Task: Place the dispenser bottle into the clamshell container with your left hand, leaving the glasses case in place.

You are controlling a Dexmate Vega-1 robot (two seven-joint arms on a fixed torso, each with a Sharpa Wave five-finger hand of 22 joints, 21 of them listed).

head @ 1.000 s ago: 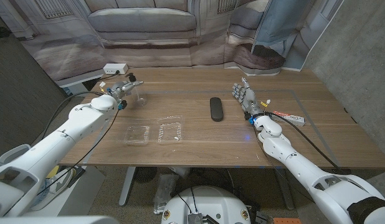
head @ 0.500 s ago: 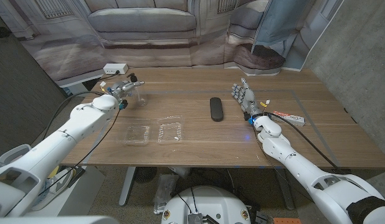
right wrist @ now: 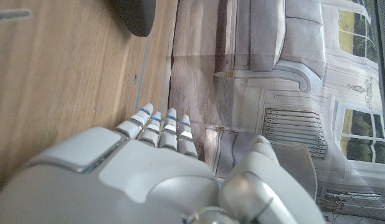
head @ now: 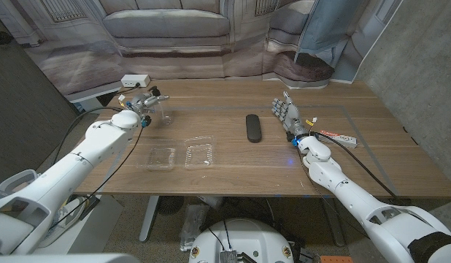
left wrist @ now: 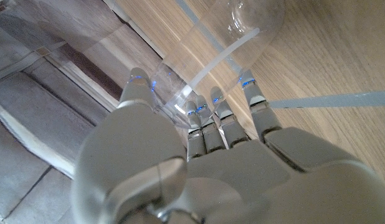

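The clear bottle (head: 164,111) is stood at the far left of the tabletop (head: 233,157), with the left robot hand (head: 141,103) wrapped around it. Being light, slippery plastic, it is best gripped mid-body. The right robot hand (head: 284,115) is spread, empty.

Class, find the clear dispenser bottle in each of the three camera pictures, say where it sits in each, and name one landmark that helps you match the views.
Head view: the dispenser bottle is at the table's far left, against the left hand.
Left wrist view: the bottle lies just past the hand's fingers, clear, with a tube inside.
Right wrist view: the bottle is not in this picture.
Shared landmark: the wooden table, also seen at and.
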